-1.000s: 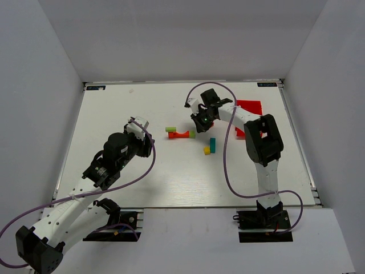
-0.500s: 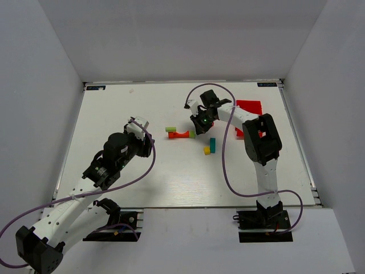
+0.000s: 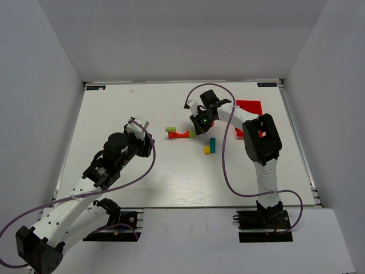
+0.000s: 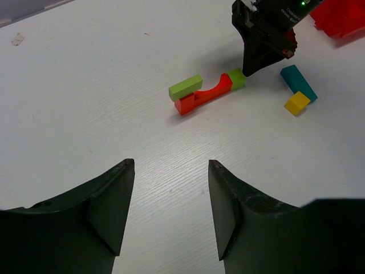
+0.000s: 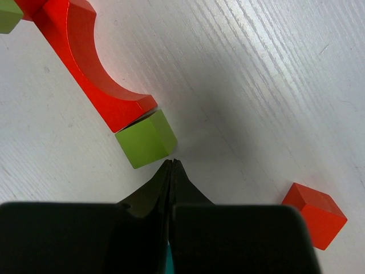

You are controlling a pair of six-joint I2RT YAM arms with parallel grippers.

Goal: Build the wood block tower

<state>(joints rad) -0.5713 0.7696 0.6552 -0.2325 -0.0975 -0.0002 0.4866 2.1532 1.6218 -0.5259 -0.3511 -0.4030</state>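
Observation:
A red arch (image 3: 181, 135) lies flat mid-table, with a lime-green bar (image 3: 170, 129) at its left end and a lime-green cube (image 3: 192, 134) touching its right end. A teal bar (image 3: 213, 144) and a yellow cube (image 3: 207, 150) lie to the right. My right gripper (image 5: 172, 161) is shut and empty, its tips right beside the lime cube (image 5: 146, 140) that sits against the arch (image 5: 91, 68). An orange-red cube (image 5: 314, 215) lies nearby. My left gripper (image 4: 170, 165) is open and empty, well short of the arch (image 4: 203, 97).
A red plastic bin (image 3: 249, 107) sits at the back right behind the right arm. The right arm (image 4: 262, 40) stands over the lime cube (image 4: 236, 78). White walls enclose the table on three sides.
My right gripper has edged slightly down toward the lime cube. The blocks and the left arm have not moved.

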